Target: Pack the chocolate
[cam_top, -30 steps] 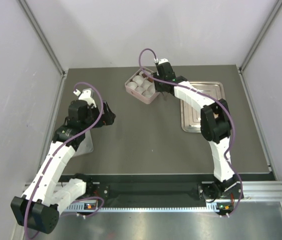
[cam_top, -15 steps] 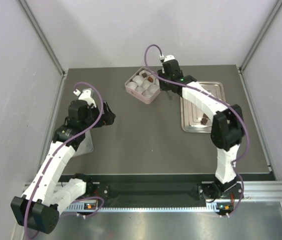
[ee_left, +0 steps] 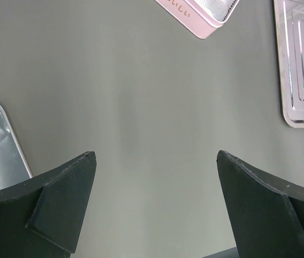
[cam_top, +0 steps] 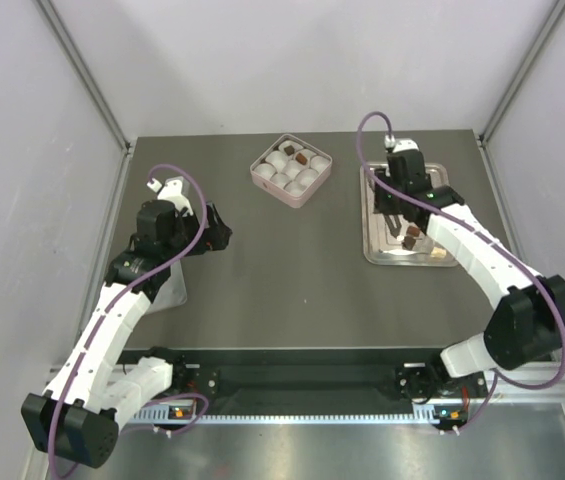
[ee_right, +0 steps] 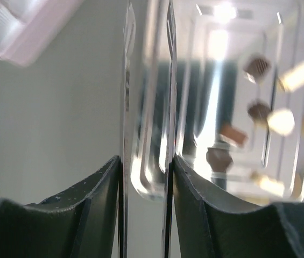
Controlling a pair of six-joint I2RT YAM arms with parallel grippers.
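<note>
Steel tray (cam_top: 427, 180), far right, keeps the loose chocolate (cam_top: 413, 237) as supply. Pink box (cam_top: 260, 172), far centre, has two brown pieces in cups. Right gripper (ee_right: 146, 161) hovers over the tray's left rim, jaws narrow and empty, likely lining up a pick. Left gripper (ee_left: 155, 156) sits wide open, out of the way.

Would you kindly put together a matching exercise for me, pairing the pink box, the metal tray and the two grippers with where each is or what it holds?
Things:
1. pink box
2. metal tray
3. left gripper
4. right gripper

Places or states:
A. above the tray's left part
B. holds white paper cups and two brown chocolates
C. wide open over bare table
D. holds several loose chocolate pieces

Pairs: 1-B, 2-D, 3-C, 4-A.
</note>
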